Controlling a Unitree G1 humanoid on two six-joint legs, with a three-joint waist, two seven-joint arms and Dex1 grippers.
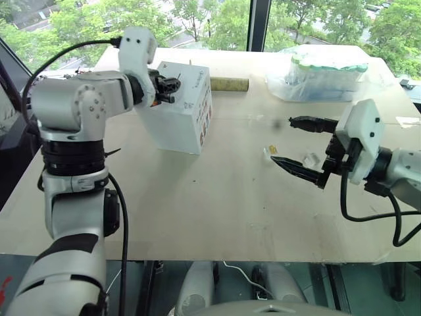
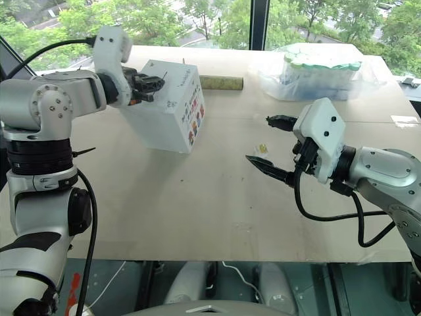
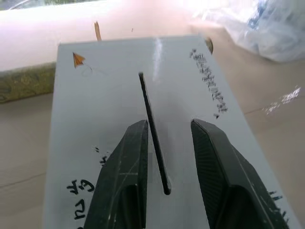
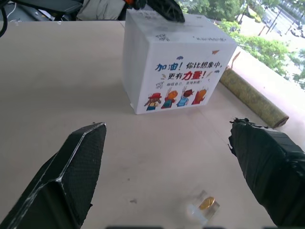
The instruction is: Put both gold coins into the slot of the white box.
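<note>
The white box [image 1: 181, 115] stands at the back left of the table, stickers on its side. My left gripper [image 1: 172, 85] hovers just over its top. In the left wrist view its fingers [image 3: 128, 162] stand apart on either side of the dark slot [image 3: 152, 124], with nothing between them. One gold coin [image 4: 206, 203] lies on the table in a small clear plastic piece, to the right of the box [image 4: 176, 71]. My right gripper [image 1: 283, 139] hangs wide open and empty well above the table near that coin [image 1: 273, 150].
A yellow-green patterned tube [image 1: 229, 83] lies behind the box. A clear plastic bag [image 1: 322, 76] of white-green packs sits at the back right. A small clear plastic bit [image 1: 309, 158] lies by the right gripper. The table's front edge [image 1: 217, 258] is near.
</note>
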